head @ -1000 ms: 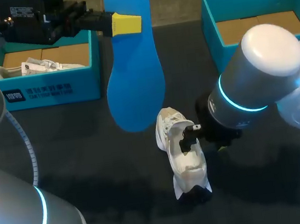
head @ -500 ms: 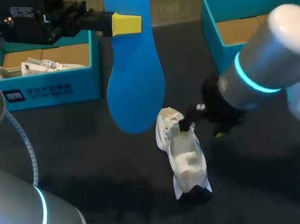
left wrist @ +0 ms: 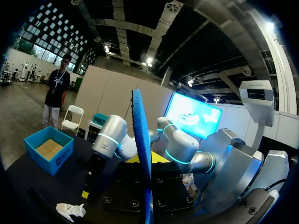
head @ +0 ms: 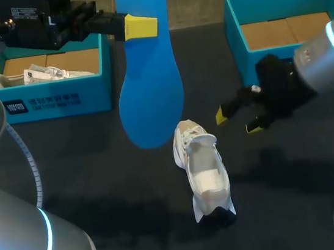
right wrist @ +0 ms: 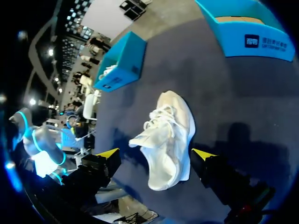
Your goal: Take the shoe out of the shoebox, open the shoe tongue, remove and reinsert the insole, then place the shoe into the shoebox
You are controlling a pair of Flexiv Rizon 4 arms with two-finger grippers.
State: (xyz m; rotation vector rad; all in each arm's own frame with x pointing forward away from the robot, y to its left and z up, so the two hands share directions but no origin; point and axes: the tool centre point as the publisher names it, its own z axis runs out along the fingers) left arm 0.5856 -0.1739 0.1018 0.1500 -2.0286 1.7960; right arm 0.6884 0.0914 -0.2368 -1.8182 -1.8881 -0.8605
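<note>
Head view: dark table (head: 236,156) strip between shoe (head: 202,169) and right tool (head: 238,122)

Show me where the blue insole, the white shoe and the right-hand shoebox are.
blue insole (head: 152,102), head view, on its wide lower end.
white shoe (head: 206,177), head view, at the middle of its opening.
right-hand shoebox (head: 237,42), head view, on its left wall.

The shoe (head: 202,169) lies mid-desk (head: 99,171). Behind it, slightly left, the insole (head: 149,84) hangs from the left gripper (head: 142,26). The left shoebox (head: 53,102) sits at the back left, holding what may be a second shoe (head: 43,73). The right shoebox (head: 234,36) sits at the back right. The right gripper (head: 238,120) hovers between it and the shoe.
</note>
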